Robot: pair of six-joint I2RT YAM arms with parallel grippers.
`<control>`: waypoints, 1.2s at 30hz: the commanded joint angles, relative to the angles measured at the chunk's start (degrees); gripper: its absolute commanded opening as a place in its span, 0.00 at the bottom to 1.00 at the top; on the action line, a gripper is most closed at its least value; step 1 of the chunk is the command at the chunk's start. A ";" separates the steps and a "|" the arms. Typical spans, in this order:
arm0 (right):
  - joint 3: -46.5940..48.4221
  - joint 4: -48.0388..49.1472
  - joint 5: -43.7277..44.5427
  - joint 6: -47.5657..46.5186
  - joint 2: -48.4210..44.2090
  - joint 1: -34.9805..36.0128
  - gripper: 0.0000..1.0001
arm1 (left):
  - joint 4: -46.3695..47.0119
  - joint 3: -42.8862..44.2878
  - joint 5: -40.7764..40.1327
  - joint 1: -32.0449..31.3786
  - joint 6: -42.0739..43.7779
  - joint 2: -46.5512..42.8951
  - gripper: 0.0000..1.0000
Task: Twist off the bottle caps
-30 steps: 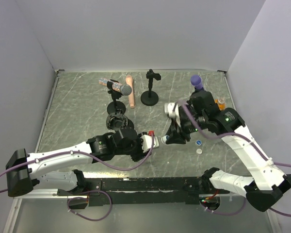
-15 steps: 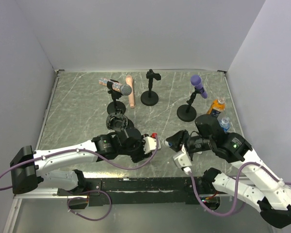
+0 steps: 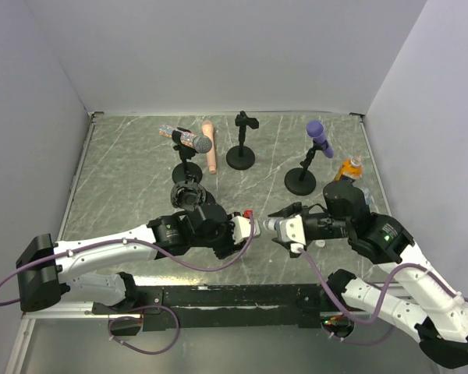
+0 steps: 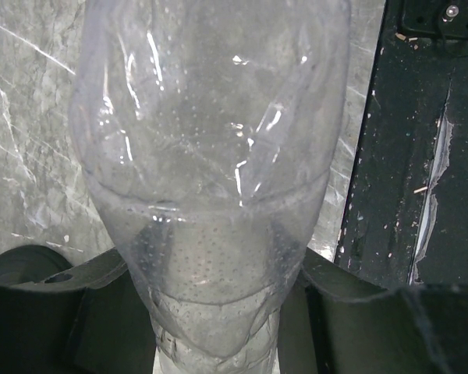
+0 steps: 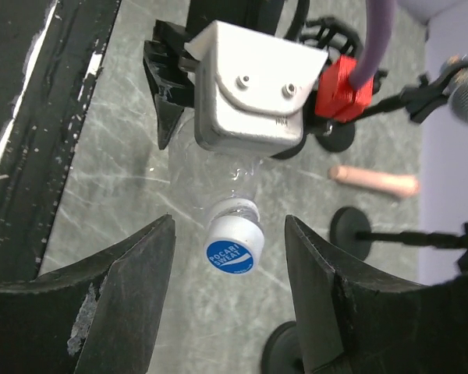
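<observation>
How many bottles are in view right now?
2. The clear bottle is gripped in the left pincer at front centre. The orange bottle stands at the far right, beyond the right arm, which may hide others.

white cap, blue logo; clear bottle; grey marbled table

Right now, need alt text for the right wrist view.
A blue-and-white bottle cap faces the camera, centred between the open fingers of the right gripper, neither touching it. The left gripper holds its clear bottle over the grey marbled table.
</observation>
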 commanded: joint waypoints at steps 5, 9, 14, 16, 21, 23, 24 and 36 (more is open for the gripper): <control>-1.41 4.54 3.19 9.54 -0.49 -0.36 0.64 | 3.34 1.65 0.97 0.12 -1.47 -1.47 0.24; -1.67 4.37 4.16 9.63 0.30 -0.54 0.60 | 3.16 1.74 0.88 0.12 -1.47 -1.73 0.24; -2.02 4.37 4.95 9.19 0.22 -0.71 0.46 | 3.07 1.65 0.88 0.13 -1.38 -1.91 0.24; -2.11 4.01 5.30 9.10 0.21 -0.71 0.39 | 3.25 1.48 0.88 0.12 -1.38 -2.00 0.24; -0.71 1.82 4.34 9.01 -0.31 -3.08 0.32 | 2.55 1.04 0.09 0.12 -1.38 -2.08 0.24; 0.35 -0.63 2.42 8.40 -0.75 -6.14 0.32 | 2.72 0.25 -0.17 0.12 -1.38 -2.61 0.24; 0.70 -2.04 0.93 7.79 -1.01 -7.64 0.32 | 2.98 -0.19 -0.35 0.12 -1.47 -2.96 0.24; -11.41 -7.59 1.52 10.68 -6.81 -17.76 0.33 | 3.86 -2.39 -2.11 0.12 -2.87 -6.82 0.24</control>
